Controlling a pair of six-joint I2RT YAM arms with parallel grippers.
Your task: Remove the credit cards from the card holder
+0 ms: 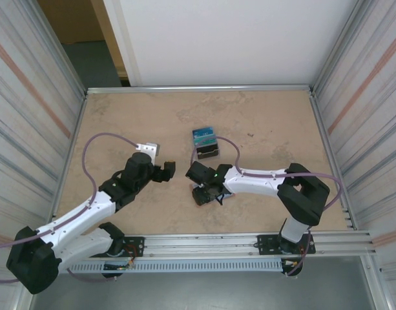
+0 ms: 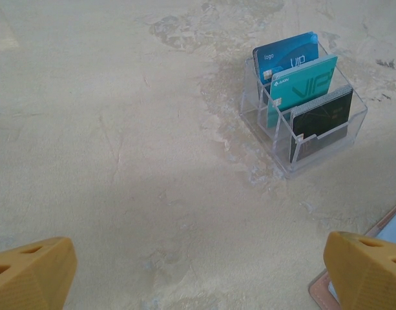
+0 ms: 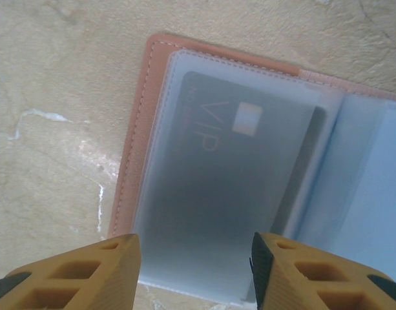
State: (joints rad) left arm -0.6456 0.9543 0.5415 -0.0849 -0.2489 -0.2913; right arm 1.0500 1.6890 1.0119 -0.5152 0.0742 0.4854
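While left end effector point(image 2: 198, 274) and right end effector point(image 3: 196, 271) stand spread, dark credit card point(image 3: 243, 168) in card holder point(image 3: 134, 129) reads "VIP"

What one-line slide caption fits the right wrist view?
Right gripper, jaws apart, above the open card holder; a dark credit card sits in its translucent sleeve.

card point(image 3: 243, 174) in card holder point(image 3: 130, 161) | stand point(image 2: 252, 110) behind it | both on table point(image 1: 133, 116)

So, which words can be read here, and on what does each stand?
"logo", "VIP": blue card, rear of clear stand.
"VIP": teal card; small word by its chip blurred.
"VIP": grey card inside the card holder; its edge print unreadable.
Black card, front of stand: nothing legible.
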